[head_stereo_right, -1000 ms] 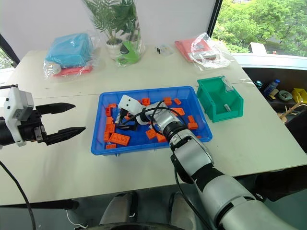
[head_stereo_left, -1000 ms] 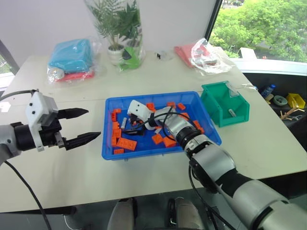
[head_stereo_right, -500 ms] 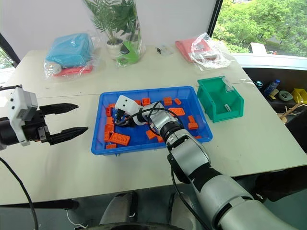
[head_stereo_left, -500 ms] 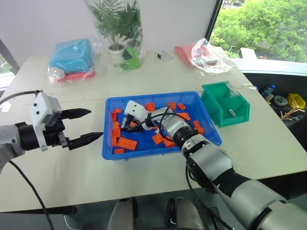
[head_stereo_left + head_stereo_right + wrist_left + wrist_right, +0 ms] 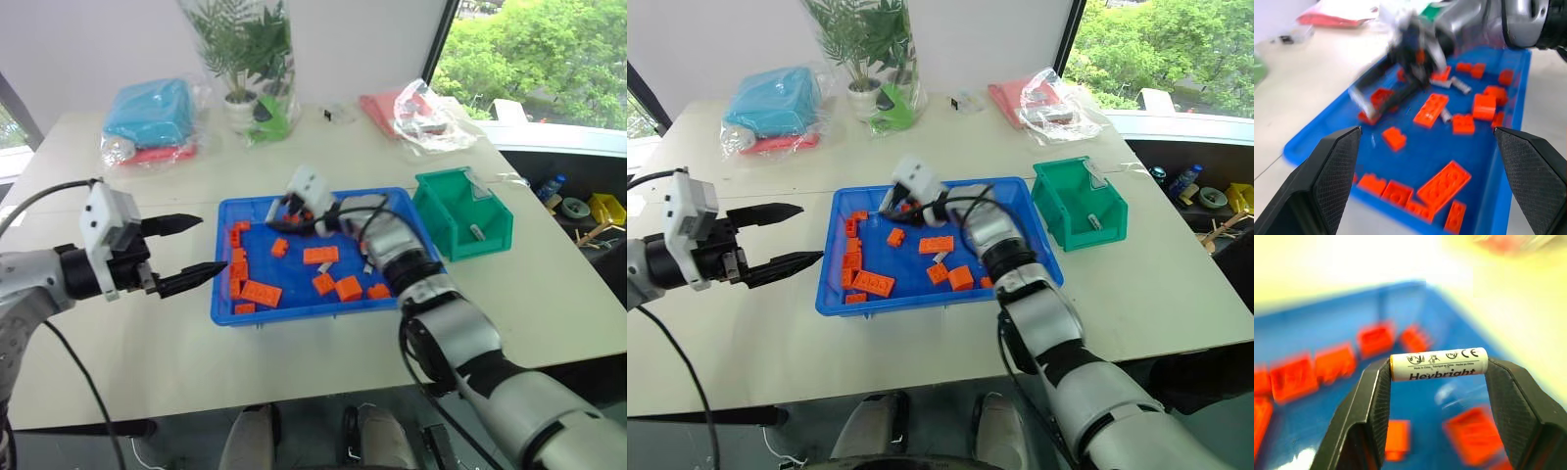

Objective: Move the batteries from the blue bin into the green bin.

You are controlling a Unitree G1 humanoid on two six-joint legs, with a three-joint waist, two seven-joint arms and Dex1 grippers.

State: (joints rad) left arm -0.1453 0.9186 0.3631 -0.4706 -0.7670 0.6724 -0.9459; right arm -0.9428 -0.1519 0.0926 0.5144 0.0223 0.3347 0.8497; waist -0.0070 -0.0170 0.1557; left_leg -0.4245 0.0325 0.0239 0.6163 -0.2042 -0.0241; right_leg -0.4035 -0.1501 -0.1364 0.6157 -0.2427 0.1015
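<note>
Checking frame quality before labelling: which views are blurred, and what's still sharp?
Right wrist view: small white cylindrical battery across the right gripper is sharp, print legible; shallow bright-blue plastic bin and orange toy bricks behind are smeared. Left wrist view: right arm streaked; left gripper's fingers crisp. Left eye view: sharp overall.

Light: bright, even daylight; the tall window (image 5: 534, 49) beside my right arm glows green.
Shadows: soft and faint on the pale tabletop (image 5: 323, 147).
Blur: my right wrist view smears the shallow bright-blue plastic tray (image 5: 1327, 323); the white printed cylinder battery (image 5: 1439, 364) stays sharp.
</note>
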